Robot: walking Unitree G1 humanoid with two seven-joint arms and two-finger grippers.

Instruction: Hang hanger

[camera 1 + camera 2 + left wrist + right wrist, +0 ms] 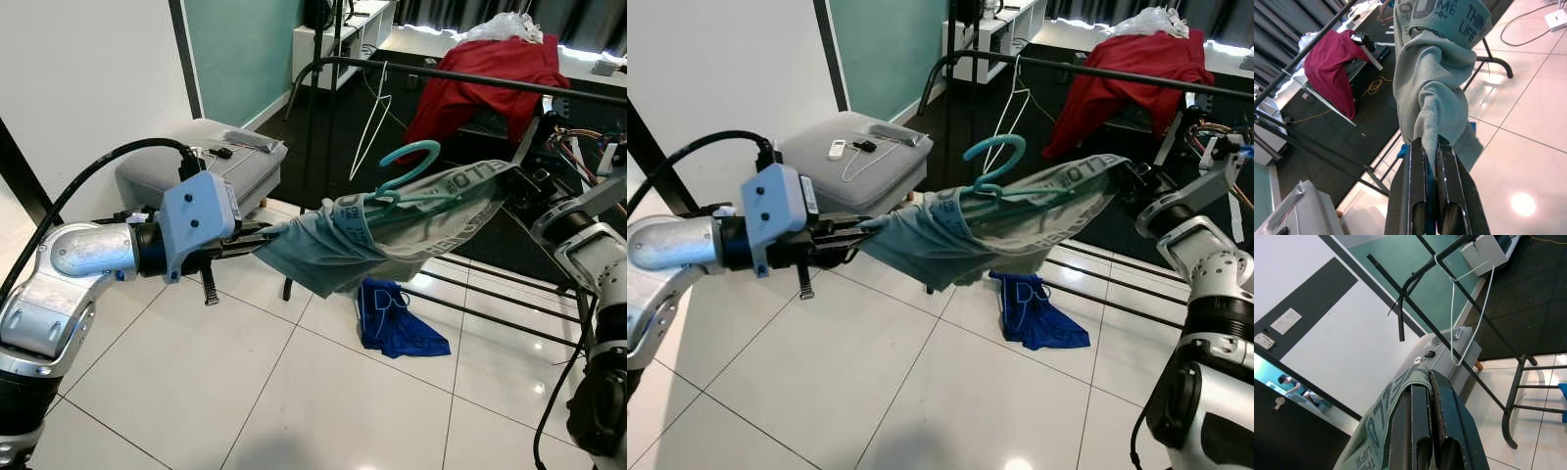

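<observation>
Black fingers of my left tool [257, 238] were clenched on one bunched end of the grey-green garment [392, 240]; the left wrist view showed the cloth [1437, 98] pinched between the two fingers [1415, 196]. My right tool [514, 181] was clamped on the opposite end, at the lettered waistband [1383, 431], its fingers [1420, 426] closed over the fabric. Between the two tools the garment hung stretched in mid-air above the white tiled floor [196, 392].

A teal hanger [407, 166] sat inside the garment — its hook stood up out of the waistband opening, below the black clothes rack rail [470, 76] and not on it. I saw a white wire hanger [372, 122] hooked on that rail, and a red garment [480, 83] draped over something behind the rack. On the floor beneath the stretched cloth lay a crumpled blue garment [397, 318], beside the rack's lower bars. Near my left arm stood a grey ottoman [196, 162] with a remote [838, 149] and a few small items on top.
</observation>
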